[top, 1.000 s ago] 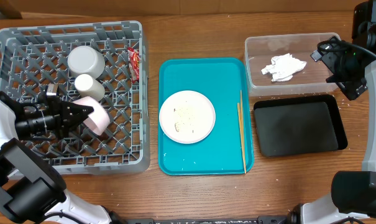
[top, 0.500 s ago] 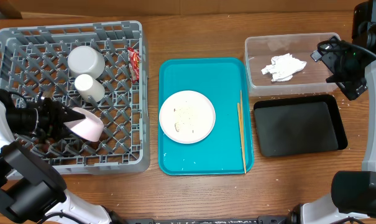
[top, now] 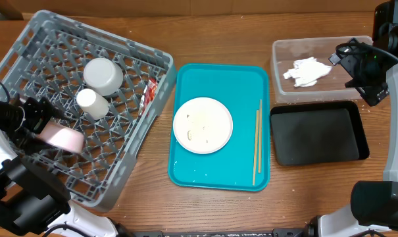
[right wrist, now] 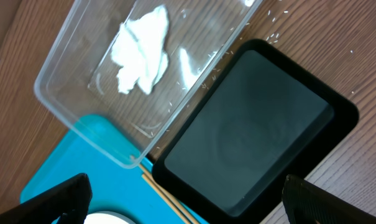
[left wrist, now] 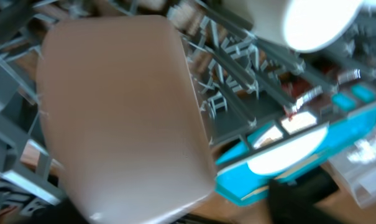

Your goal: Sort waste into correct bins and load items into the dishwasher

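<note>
Reaching in from the left edge of the overhead view, the left arm [top: 8, 122] lies low across the lower-left part of the grey dish rack [top: 123, 141], its forearm roughly level and its wrist pointing toward the right of the frame. The left gripper [top: 42, 124] is right against a pinkish-white dish [top: 62, 137] that lies inside the rack. The fingers have opened and let go of the dish, and the left wrist view is blurred and filled by the dish.

The rack sits askew on the table, its right corner touching the teal tray [top: 185, 172]. Above the dish in the frame, a white cup [top: 92, 103] and a white bowl [top: 103, 76] stand among the pegs. A red-and-white sauce packet [top: 150, 92] rests at the rack's right wall.

On the teal tray lies a white plate [top: 202, 125] flecked with rice scraps [top: 196, 134], with chopsticks [top: 257, 141] along the tray's right side.

At the upper right, the right arm [top: 368, 76] bends in from the frame's edge above the right end of the clear tub [top: 281, 93], which holds the crumpled napkin [top: 307, 71]. The right gripper [right wrist: 184, 190] is spread wide and holds nothing. The black tray [top: 319, 135] lies just below the tub.
</note>
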Available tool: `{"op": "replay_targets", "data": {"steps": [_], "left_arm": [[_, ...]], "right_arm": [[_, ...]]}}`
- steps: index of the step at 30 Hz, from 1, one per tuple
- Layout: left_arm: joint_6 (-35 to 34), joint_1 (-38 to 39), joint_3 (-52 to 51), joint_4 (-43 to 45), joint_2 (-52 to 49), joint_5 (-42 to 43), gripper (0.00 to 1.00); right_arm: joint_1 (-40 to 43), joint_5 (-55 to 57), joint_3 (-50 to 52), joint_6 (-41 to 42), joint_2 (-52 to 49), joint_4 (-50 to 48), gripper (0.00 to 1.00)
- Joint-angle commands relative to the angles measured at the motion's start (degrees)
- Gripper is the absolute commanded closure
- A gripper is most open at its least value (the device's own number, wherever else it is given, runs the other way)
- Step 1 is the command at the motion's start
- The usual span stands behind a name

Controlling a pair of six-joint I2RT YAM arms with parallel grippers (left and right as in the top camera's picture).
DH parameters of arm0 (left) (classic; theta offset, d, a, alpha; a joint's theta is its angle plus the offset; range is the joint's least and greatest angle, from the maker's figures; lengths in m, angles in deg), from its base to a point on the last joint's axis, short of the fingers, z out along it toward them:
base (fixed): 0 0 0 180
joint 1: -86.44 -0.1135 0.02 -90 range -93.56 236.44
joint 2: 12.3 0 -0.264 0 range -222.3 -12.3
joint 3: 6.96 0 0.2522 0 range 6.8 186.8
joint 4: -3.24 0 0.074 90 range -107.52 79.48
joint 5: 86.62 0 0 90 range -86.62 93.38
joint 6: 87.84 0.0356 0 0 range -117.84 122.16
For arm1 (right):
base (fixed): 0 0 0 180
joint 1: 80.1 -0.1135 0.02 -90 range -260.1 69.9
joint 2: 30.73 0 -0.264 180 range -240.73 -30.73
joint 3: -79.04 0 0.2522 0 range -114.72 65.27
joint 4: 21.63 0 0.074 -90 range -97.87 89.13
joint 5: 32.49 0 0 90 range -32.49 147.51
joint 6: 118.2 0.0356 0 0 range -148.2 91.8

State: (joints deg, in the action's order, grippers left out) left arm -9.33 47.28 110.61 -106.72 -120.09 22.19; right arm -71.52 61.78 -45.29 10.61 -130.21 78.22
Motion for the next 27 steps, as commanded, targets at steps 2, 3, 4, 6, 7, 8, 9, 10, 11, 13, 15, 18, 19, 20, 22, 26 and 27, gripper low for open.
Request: {"op": "replay_targets", "data": {"steps": [2,3,4,6,7,8,9,10,11,13,15,18,19,20,22,26,27], "left_arm": [[-1.64,-0.35,1.25,0.9,-0.68,-5.99,0.0],[-1.64,-0.37,1.25,1.2,-0.68,-6.4,0.0],[-1.7,-0.37,1.25,1.42,-0.68,-6.67,0.0],[-2.03,-0.37,1.25,1.99,-0.68,-6.93,0.0],[-2.47,-0.37,1.25,2.16,-0.68,-6.93,0.0],[-2.73,-0.37,1.25,2.62,-0.68,-6.88,0.0],[-2.73,-0.37,1.25,2.93,-0.68,-6.86,0.0],[-2.73,-0.37,1.25,3.32,-0.68,-6.71,0.0],[-2.73,-0.37,1.27,3.65,-0.68,-6.73,0.0],[-2.71,-0.37,1.42,4.39,-0.68,-6.73,0.02],[-2.62,-0.37,1.49,5.55,-0.68,-6.6,0.07],[1.53,-0.33,1.51,7.89,-0.68,-4.11,0.18],[3.04,-0.22,1.51,8.52,-0.68,-3.52,0.18],[4.04,-0.17,1.49,9.27,-0.68,-3.54,0.19],[4.81,-0.17,1.46,10.69,-0.68,-3.98,0.27],[5.16,-0.15,1.46,13.22,-0.68,-3.91,0.37],[5.42,-0.15,1.46,13.66,-0.68,-3.93,0.37]], "right_arm": [[0.13,-0.02,-0.81,0.24,1.01,-0.26,0.0],[0.13,-0.04,-0.81,0.24,1.01,-0.26,0.0],[0.13,-0.04,-0.83,0.24,1.01,-0.26,0.0],[0.13,-0.02,-0.81,0.24,1.01,-0.26,0.0],[0.13,-0.04,-0.81,0.24,1.01,-0.28,0.0],[0.13,-0.04,-0.81,0.24,1.01,-0.26,0.0],[0.13,-0.04,-0.81,0.24,1.01,-0.26,0.0],[0.13,-0.04,-0.83,0.24,1.01,-0.26,0.0],[0.13,-0.04,-0.81,0.24,1.01,-0.28,0.0],[0.13,-0.04,-0.81,0.24,1.01,-0.26,0.0],[0.13,-0.04,-0.81,0.24,1.01,-0.26,0.0],[0.13,-0.04,-0.81,0.24,1.01,-0.26,0.0],[0.13,-0.04,-0.83,0.24,1.01,-0.28,0.0],[0.13,-0.04,-0.81,0.24,1.01,-0.28,0.0],[0.13,-0.04,-0.81,0.24,1.01,-0.26,0.0],[0.13,-0.04,-0.83,0.24,1.01,-0.28,0.0],[0.13,-0.04,-0.83,0.24,1.01,-0.28,0.0]]}}
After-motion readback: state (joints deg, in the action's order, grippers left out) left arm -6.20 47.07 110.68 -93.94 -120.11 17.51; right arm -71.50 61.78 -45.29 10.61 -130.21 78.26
